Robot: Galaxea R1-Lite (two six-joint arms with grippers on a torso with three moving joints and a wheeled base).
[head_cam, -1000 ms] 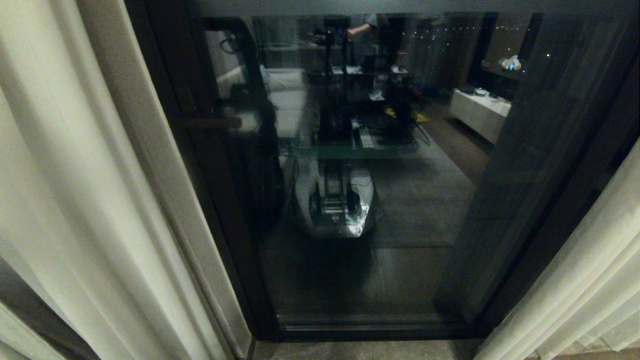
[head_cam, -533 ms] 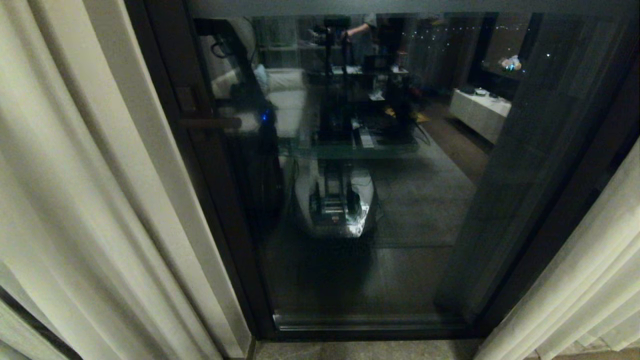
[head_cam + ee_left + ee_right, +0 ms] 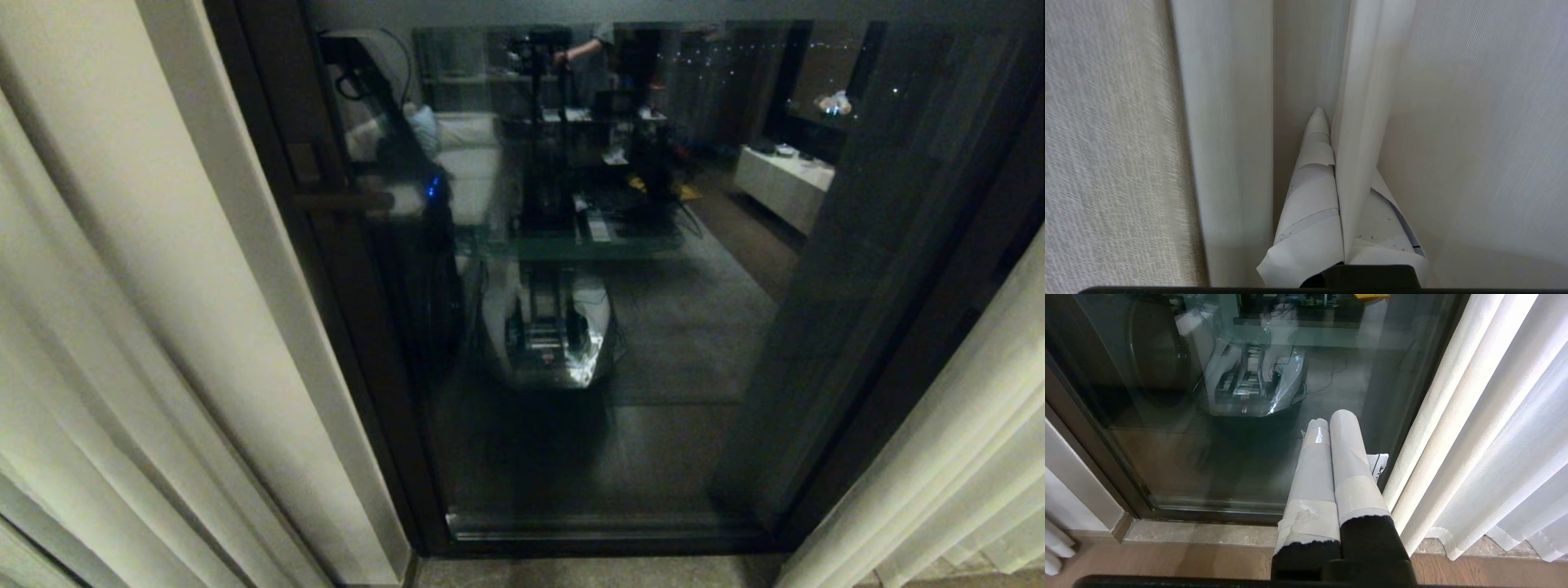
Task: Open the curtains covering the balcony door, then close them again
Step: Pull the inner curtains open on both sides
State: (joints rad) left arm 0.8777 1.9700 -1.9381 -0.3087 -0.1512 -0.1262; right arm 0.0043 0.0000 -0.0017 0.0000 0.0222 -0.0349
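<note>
Curtains (image 3: 122, 327) apparently pinched in the left tool (image 3: 1337, 192); balcony door (image 3: 588, 286) uncovered between edges.

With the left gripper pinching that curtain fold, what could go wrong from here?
The left gripper is shut on only a thin fold of the curtains, so the fabric may slip out mid-pull. The head view shows no arm, only drapes and the balcony door, so a slip could go unnoticed there. The right gripper, shut and empty, hangs near the glass.
</note>
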